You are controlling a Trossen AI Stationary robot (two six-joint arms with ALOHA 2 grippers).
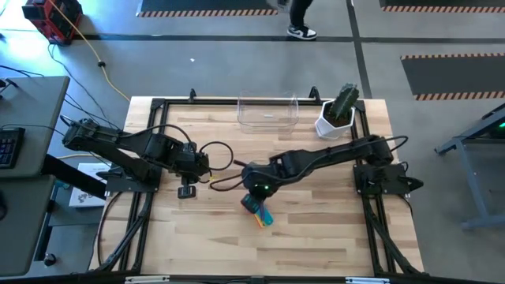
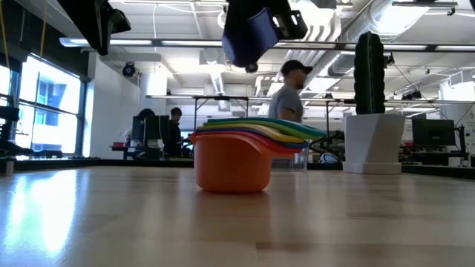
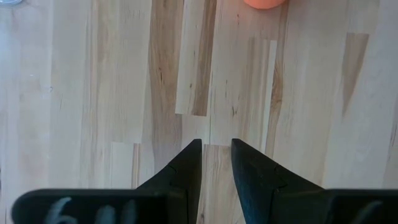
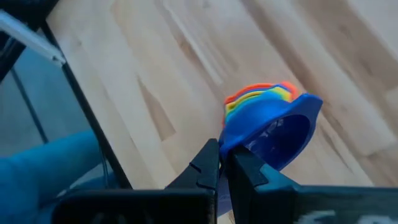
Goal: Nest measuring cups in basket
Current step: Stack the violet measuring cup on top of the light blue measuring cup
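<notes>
The right gripper [image 4: 227, 163] is pinched on the handle of the blue cup [image 4: 273, 134], holding it in the air above the stack of nested cups [image 2: 245, 152], whose outermost piece is orange; gripping by the handle leaves the bowl free, which I judge suits dropping it into the stack. That stack stands on the wooden table [image 1: 316, 229] toward its near middle, well apart from the clear basket [image 1: 268, 112] at the far edge, so none of the cups is in the basket yet. The left gripper [image 3: 216, 163] waits well above bare boards at the table's left side, its fingers only a narrow gap apart and holding nothing. A white pot with a cactus [image 1: 338, 114] stands just beside the basket. The table is pale butcher-block in a black frame; beyond it is an open workshop with desks, monitors and 2 people
</notes>
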